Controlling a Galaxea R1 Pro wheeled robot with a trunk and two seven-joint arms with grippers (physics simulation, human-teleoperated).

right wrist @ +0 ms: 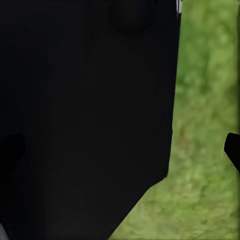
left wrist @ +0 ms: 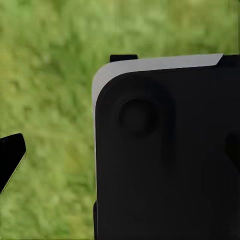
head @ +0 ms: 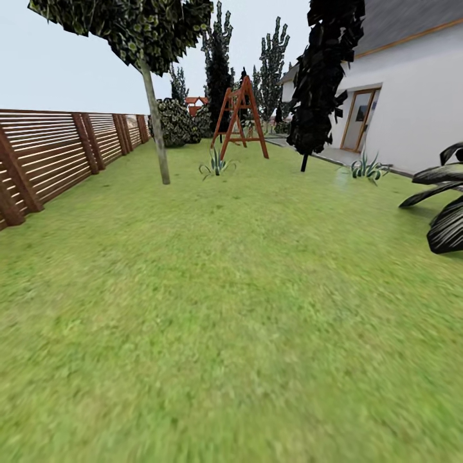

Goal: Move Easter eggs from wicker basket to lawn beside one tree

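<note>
Grass [head: 231,360] ahead, no basket/eggs in sight; you risk overshooting toward the tree [head: 156,128]. Tool states: can't tell.

Swing frame [head: 241,116], dark cone tree [head: 321,77], agaves [head: 215,166].

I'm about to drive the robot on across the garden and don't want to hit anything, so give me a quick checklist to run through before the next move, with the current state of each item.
1. Ground ahead: ok. Open lawn stretches forward.
2. Target tree picked: ok. A tree with a bare trunk stands ahead to the left, near the wooden fence.
3. Obstacles beside the path: ok for now. The swing frame and the dark cone-shaped tree stand farther back; dark leaves reach in at the right.
4. Wicker basket located: no.
5. Eggs in hand: cannot tell. The wrist views show dark robot body panels and grass.
6. Gripper state: cannot tell.
</note>
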